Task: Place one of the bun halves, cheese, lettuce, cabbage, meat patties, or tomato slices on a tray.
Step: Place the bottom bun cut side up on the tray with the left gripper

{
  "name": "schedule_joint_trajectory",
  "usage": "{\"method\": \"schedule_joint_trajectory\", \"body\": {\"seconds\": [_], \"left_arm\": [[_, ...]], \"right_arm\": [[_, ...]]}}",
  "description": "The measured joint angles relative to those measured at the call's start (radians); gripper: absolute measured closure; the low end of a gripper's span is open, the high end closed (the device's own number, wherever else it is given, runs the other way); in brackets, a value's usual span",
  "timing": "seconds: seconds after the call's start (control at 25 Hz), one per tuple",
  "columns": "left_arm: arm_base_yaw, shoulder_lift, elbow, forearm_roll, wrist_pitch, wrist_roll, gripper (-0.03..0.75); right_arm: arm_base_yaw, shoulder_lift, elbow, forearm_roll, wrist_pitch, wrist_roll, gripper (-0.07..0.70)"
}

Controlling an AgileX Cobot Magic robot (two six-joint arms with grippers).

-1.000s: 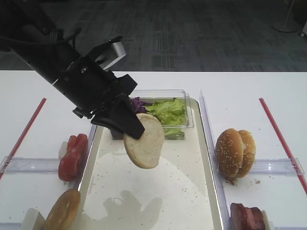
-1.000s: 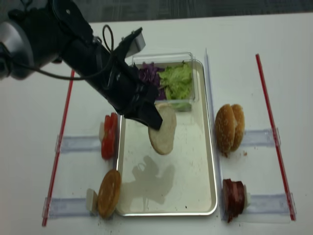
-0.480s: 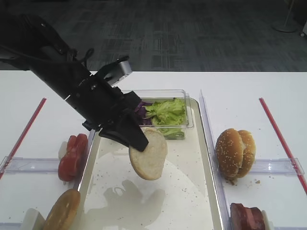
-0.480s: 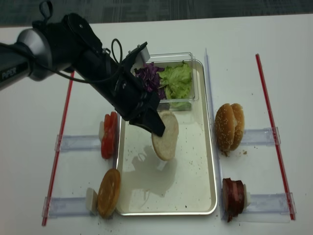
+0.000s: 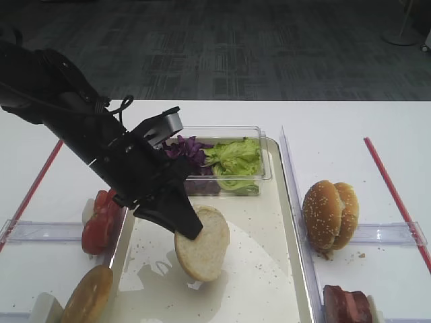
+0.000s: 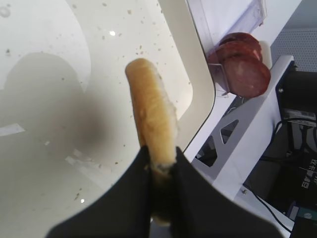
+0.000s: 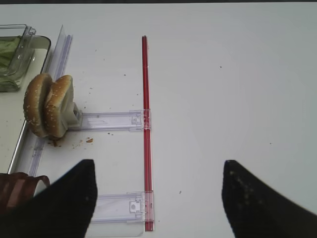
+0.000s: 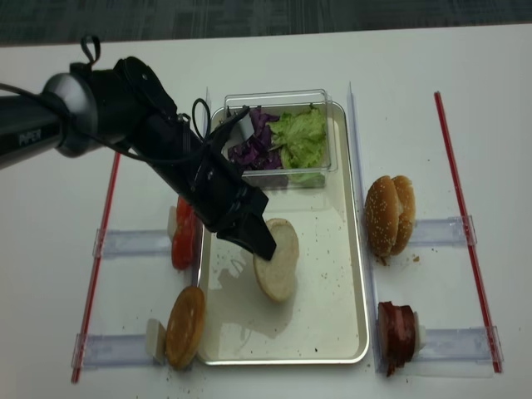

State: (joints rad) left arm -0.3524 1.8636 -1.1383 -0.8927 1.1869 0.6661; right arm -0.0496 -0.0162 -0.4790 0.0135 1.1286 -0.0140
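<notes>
Bun half (image 5: 202, 243): I hold it by its upper edge, tilted, pale cut face toward the right of the high view, its lower edge at or just above the tray floor; I cannot tell whether it touches yet.
Left gripper (image 5: 189, 228): clenched on the bun half; my wrist view shows the rim pinched thin between the two black fingers (image 6: 130, 196).
Why held so: gripping the edge keeps my fingers off the tray, so I judge the bun half can be laid flat by letting go low.
Tray (image 5: 275, 208): crumb-speckled, bare in the middle, where the bun half hangs.
Left arm: reaches in from the left side, slanting down and across the far half of the tray's left rim, wrist angled toward the centre.
Right gripper (image 7: 156, 203): parked over bare table (image 7: 223, 89) well right of the tray, fingers spread, holding nothing.
Tub (image 5: 259, 176): lettuce (image 5: 236, 158) and cabbage (image 5: 182, 148) sit inside it at the tray's far end, clear of my reach.
</notes>
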Motion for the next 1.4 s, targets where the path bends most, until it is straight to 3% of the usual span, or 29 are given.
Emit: {"method": "schedule_joint_trajectory", "body": {"seconds": [1.16, 1.4], "left_arm": [[0.000, 0.117, 0.029, -0.036, -0.010, 0.100, 0.681], [0.033, 0.117, 0.029, -0.037, -0.010, 0.101, 0.681]], "right_arm": [[0.000, 0.000, 0.000, 0.000, 0.000, 0.000, 0.080], [0.000, 0.000, 0.000, 0.000, 0.000, 0.000, 0.080]]}}
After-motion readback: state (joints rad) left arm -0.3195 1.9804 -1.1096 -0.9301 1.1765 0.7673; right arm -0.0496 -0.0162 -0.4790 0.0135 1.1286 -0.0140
